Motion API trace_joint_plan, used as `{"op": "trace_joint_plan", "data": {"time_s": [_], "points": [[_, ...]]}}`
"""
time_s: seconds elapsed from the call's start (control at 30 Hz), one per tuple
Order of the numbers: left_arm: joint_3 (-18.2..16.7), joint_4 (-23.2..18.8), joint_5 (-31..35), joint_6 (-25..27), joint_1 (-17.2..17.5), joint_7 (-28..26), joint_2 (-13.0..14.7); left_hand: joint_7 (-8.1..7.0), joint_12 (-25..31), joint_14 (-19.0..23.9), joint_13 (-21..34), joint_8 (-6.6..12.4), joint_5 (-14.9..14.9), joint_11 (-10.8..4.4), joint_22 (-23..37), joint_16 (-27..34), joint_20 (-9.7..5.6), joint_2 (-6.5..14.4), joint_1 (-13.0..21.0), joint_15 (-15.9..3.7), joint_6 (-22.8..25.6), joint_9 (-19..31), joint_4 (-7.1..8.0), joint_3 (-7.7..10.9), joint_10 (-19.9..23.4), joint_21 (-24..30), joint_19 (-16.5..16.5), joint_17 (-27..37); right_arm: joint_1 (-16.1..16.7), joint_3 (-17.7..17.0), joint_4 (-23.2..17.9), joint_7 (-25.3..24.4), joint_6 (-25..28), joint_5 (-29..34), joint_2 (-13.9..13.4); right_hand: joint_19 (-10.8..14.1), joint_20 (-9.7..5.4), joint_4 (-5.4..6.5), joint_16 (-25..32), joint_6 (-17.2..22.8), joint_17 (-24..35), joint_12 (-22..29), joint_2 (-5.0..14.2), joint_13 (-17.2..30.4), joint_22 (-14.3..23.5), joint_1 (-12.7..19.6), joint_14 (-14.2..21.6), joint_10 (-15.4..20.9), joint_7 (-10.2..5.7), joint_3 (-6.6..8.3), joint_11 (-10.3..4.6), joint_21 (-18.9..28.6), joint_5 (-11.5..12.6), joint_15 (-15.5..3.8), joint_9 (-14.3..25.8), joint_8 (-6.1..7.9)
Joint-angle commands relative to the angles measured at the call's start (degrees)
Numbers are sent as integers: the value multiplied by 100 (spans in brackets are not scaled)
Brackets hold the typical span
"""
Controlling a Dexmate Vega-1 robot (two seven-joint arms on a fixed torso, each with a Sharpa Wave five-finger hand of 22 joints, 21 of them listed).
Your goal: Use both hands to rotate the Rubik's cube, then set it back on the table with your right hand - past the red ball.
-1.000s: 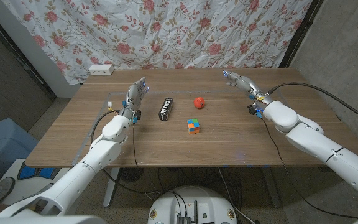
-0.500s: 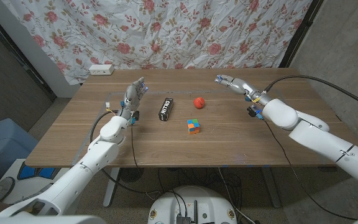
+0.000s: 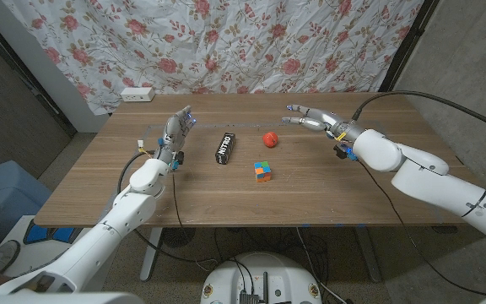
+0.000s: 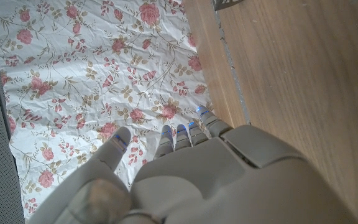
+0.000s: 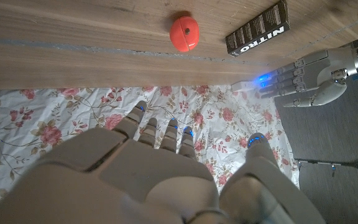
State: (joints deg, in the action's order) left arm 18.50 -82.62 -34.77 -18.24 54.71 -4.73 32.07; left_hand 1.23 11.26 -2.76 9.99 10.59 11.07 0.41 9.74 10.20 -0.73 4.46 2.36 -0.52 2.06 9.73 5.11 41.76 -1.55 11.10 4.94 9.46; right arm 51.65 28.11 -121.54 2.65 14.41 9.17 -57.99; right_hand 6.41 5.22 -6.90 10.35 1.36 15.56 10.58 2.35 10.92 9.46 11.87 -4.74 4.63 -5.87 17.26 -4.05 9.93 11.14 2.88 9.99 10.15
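The Rubik's cube [image 3: 262,171] sits on the wooden table [image 3: 310,190] near its middle, untouched. Just beyond it lies the red ball [image 3: 270,139], which the right wrist view also catches [image 5: 184,33]. My right hand [image 3: 313,119] hovers open to the right of the ball and a bit farther back, fingers spread and pointing left. My left hand [image 3: 176,131] is raised open at the table's left, fingers up and apart, holding nothing; in the right wrist view the left hand [image 5: 312,78] appears across the table.
A black box marked NITRO [image 3: 225,147] lies left of the ball, between it and my left hand. A white power strip [image 3: 137,95] sits at the far left corner. A flowered cloth [image 3: 251,42] hangs behind the table.
My right hand has swung left, from the far right of the table toward the red ball. My left hand has barely shifted. Cube, ball and box have stayed put.
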Motion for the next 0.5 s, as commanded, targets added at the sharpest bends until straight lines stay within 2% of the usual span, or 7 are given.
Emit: {"op": "trace_joint_plan", "data": {"time_s": [0.03, 0.27, 0.5], "points": [[-65, -97, -7, 68, 120, -72, 111, -8, 7, -13, 13, 0, 14, -1, 11, 8, -11, 455, -34, -57, 49, 30, -9, 25, 27, 12, 47, 34, -310, 209, -476, 684, 570, 588, -203, -131, 51, -139, 5, -99, -26, 3, -73, 18, 22, 169, -170, -69, -24, 26, -19, -14, -34, 87, 38, 42], [-92, -88, -11, 53, 145, -95, 117, -3, 3, -6, 13, -1, 14, -3, 11, 8, -9, 461, -38, -58, 55, 30, -6, 31, 29, 11, 50, 34, -584, 371, -706, 1275, 908, 851, -260, -392, 118, -293, 20, -230, -82, 10, -125, 21, 22, 447, -390, -172, -57, 122, -17, -13, -55, 217, 49, 64], [-100, -151, 5, 114, 189, -173, 136, 11, 0, -7, 13, -1, 14, 30, 11, 6, -7, 465, -44, -45, 62, 30, -1, 37, 33, 8, 50, 35, -886, 566, -954, 1974, 1275, 1077, -287, -545, 151, -348, 28, -372, -119, 3, -136, 24, 20, 685, -543, -271, -52, 222, -2, 0, -39, 305, 56, 59]]}}
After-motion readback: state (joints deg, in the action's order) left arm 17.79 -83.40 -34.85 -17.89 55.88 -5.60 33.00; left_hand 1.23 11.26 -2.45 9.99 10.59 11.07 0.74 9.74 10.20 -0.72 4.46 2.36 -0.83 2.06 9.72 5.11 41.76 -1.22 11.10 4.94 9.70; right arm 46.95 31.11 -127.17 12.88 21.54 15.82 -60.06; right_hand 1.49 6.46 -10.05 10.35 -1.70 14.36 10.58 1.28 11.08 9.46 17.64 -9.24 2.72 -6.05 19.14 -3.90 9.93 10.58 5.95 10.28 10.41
